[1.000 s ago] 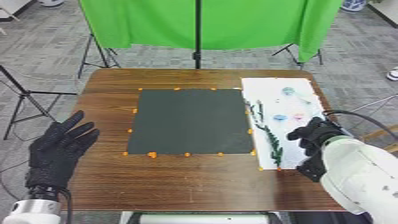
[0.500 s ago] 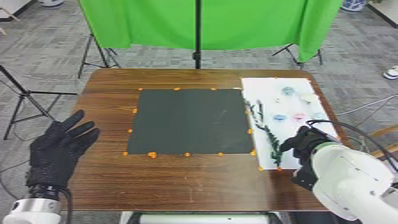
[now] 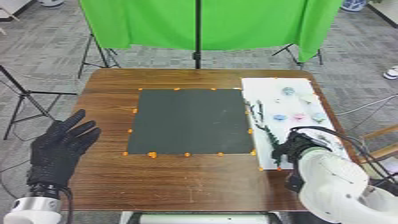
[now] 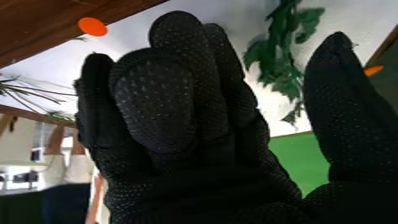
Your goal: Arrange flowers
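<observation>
taking up the leafy green sprig [image 3: 269, 135] looks like the step in hand; it lies on the white board [image 3: 266, 86], right of the dark mat [image 3: 191, 120]. the right hand [image 3: 302, 140] is by its near end, fingers [image 4: 180, 40] close together, thumb [image 4: 342, 100] apart, nothing pinched. best to line that gap up with the stem, go in low and close gently, or leaves may crush. the left hand [image 3: 58, 150] is at the table's left side, fingers spread.

right hand [image 3: 300, 143] shifted leftward, now close beside the leafy green stem [image 3: 272, 142], pale green flower [image 3: 320, 117] newly uncovered
</observation>
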